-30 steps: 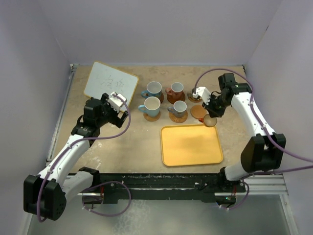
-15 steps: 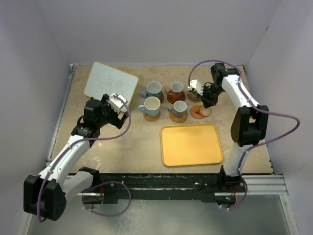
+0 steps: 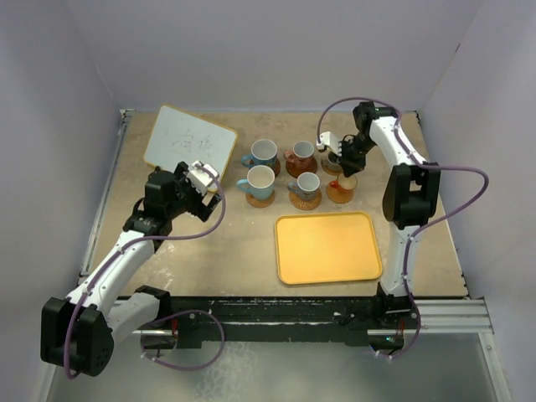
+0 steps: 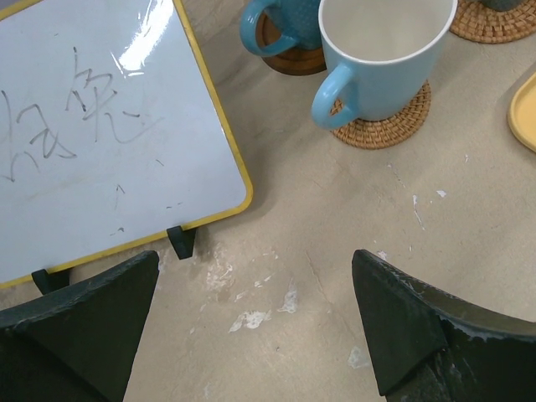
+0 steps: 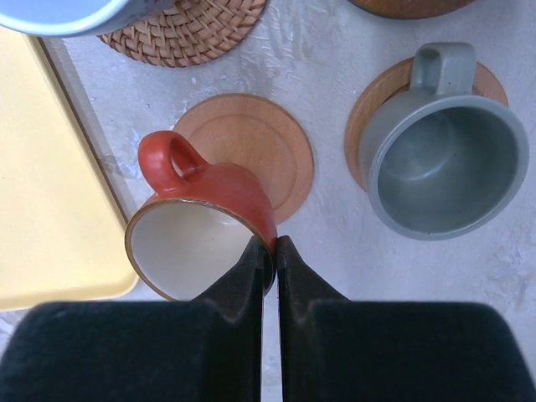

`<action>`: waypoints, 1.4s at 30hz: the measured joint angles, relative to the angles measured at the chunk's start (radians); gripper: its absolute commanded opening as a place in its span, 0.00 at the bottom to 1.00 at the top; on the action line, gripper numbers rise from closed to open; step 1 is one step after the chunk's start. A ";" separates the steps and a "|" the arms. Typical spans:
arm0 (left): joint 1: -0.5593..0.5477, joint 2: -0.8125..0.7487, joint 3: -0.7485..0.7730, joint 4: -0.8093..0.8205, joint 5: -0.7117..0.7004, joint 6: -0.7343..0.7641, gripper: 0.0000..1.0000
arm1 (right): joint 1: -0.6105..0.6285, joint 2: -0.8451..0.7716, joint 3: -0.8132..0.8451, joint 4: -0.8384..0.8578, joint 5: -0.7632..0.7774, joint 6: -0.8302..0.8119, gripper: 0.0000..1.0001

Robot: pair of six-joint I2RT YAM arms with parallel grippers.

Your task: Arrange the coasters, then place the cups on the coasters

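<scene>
Nearly finished: five mugs (image 3: 260, 178) sit on coasters (image 3: 306, 203); right gripper (image 5: 274, 248) pinches the red glazed mug (image 5: 205, 224) above the last bare round wooden coaster (image 5: 255, 138); left gripper (image 4: 255, 293) gapes empty.

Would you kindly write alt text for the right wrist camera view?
The right gripper pinches the rim of a tilted reddish glazed mug, which overlaps a smooth round wooden coaster. A grey mug sits on another wooden coaster to the right; a yellow tray lies left.
</scene>
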 measured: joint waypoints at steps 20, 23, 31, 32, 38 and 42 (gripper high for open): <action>0.000 0.010 -0.005 -0.001 0.000 0.005 0.95 | 0.020 0.096 0.088 -0.066 -0.007 -0.016 0.00; 0.000 0.010 -0.005 -0.001 0.000 0.005 0.95 | 0.025 0.103 0.091 -0.067 -0.005 -0.016 0.00; 0.000 0.010 -0.005 -0.004 0.000 0.005 0.95 | 0.034 0.111 0.093 -0.067 0.018 -0.016 0.01; 0.000 0.010 -0.005 -0.005 0.000 0.005 0.95 | 0.035 0.114 0.094 -0.067 0.020 -0.016 0.02; 0.000 0.010 -0.005 -0.008 0.000 0.006 0.95 | 0.041 0.119 0.099 -0.068 0.028 -0.003 0.12; 0.000 0.010 -0.005 -0.008 0.000 0.007 0.95 | 0.045 0.119 0.099 -0.067 0.042 0.004 0.18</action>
